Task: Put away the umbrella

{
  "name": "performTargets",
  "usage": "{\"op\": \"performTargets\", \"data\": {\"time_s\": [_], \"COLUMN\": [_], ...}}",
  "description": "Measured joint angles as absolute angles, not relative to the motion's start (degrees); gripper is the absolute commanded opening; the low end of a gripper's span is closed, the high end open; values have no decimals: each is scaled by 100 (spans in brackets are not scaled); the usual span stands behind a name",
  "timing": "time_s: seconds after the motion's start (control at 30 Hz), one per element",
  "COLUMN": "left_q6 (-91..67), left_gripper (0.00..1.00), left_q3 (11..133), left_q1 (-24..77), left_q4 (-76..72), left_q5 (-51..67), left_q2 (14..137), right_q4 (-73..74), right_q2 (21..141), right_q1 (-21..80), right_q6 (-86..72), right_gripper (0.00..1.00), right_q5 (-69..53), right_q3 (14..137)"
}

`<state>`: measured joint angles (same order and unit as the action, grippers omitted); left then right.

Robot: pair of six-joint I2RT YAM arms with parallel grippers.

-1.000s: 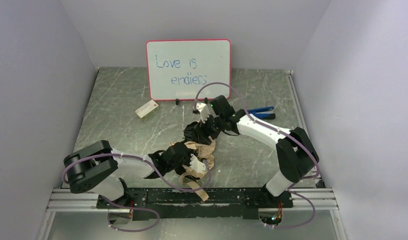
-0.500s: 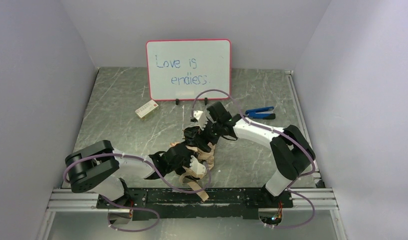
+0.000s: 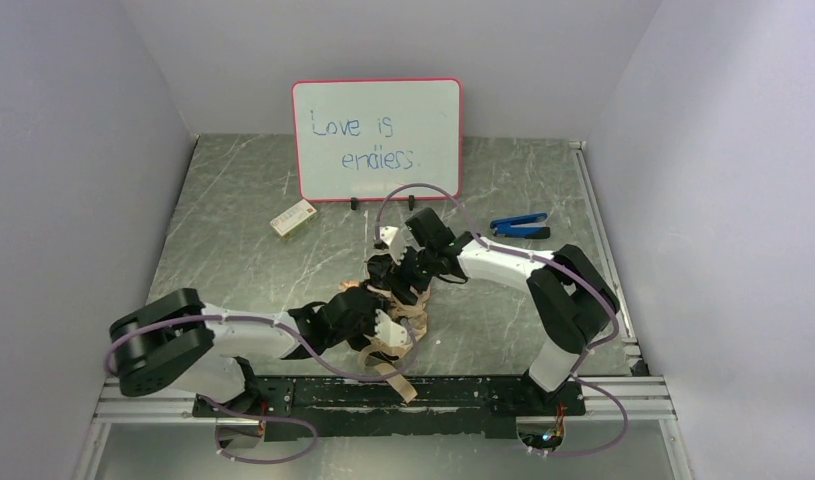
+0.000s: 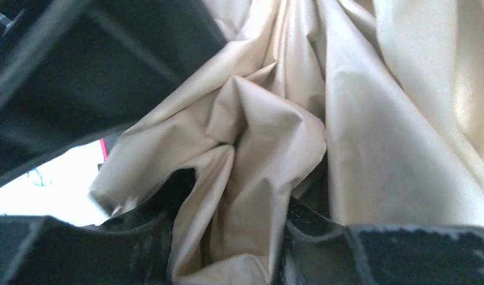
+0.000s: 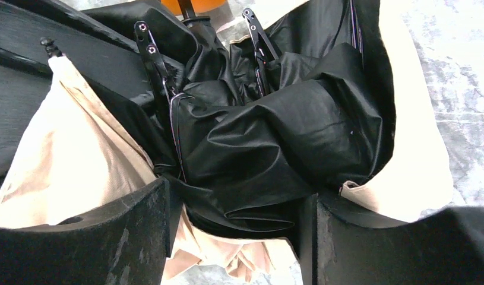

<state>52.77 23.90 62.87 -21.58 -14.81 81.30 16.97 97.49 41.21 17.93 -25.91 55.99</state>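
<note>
A robot lab booth is being shown: a table (image 3: 243,270) is being enclosed by plain walls (image 3: 73,150) and an aluminium rail (image 3: 643,400).

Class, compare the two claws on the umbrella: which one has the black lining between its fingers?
The right claw: black umbrella lining fills its gap, whereas the left claw holds tan outer fabric.

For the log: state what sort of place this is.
Likely a robot lab test cell: plain white walls box in a marbled table, with the left arm and right arm mounted on an aluminium rail.
</note>
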Motion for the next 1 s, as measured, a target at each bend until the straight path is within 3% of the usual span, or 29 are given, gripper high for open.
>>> {"op": "performTargets", "data": {"time_s": [0.03,0.1,0.17,0.47,0.67,0.83,1.0], "left_q6": [5153,4901,4665,3452,3037,3046,3151], "left_gripper": [52,68,72,73,82,82,83], "left_q3": [2397,2403,2405,2790,2779,2445,2471], "left_q1": [6287,6287,6289,6289,6287,6167,5247], "left_q4": [-2003,-1673,-1372,-303,246,-252,-491], "left_q5": [-1479,-1468,-1446,-972,-751,-858,-213], "left_q2": [7979,7631,7181,4797,3931,4001,4987], "right_q4": [1671,1573,1448,980,532,274,-8], "right_q2": [9749,9725,9651,9251,8586,8318,8189], "right_q1": [4125,4139,4156,4313,4506,4764,4980], "right_q6": [1776,1706,1651,1627,1955,2351,2700], "right_gripper": [65,62,61,58,58,56,52], "right_q5": [-2567,-2491,-2401,-1925,-1695,-1546,-1345], "right_q3": [5588,5540,5448,4958,4300,3938,3684]}}
